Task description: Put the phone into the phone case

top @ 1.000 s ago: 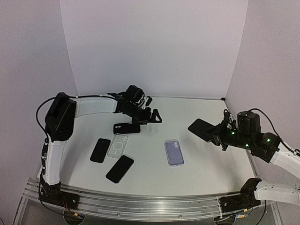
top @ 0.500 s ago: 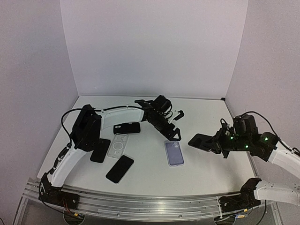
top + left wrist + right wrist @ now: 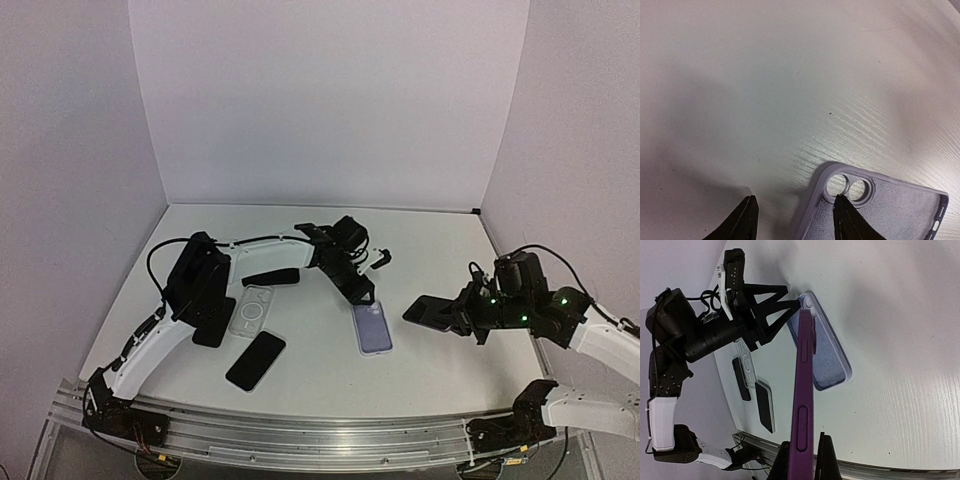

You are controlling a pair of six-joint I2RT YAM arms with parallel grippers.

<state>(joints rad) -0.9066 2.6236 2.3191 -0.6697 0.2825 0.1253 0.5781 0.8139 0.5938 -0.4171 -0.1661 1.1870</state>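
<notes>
Your left gripper (image 3: 362,293) is spread wide at the camera-hole end of the lilac phone case (image 3: 372,328), one finger over the cutout and the other over bare table (image 3: 300,350). The case lies flat mid-table, nearer the front edge. Your right gripper (image 3: 468,318) pinches the purple phone (image 3: 428,311), off the table towards the right edge.

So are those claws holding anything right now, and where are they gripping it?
The right gripper clamps the purple phone by one short end. The left gripper holds nothing; its open jaws straddle the camera-hole corner of the lavender case.
</notes>
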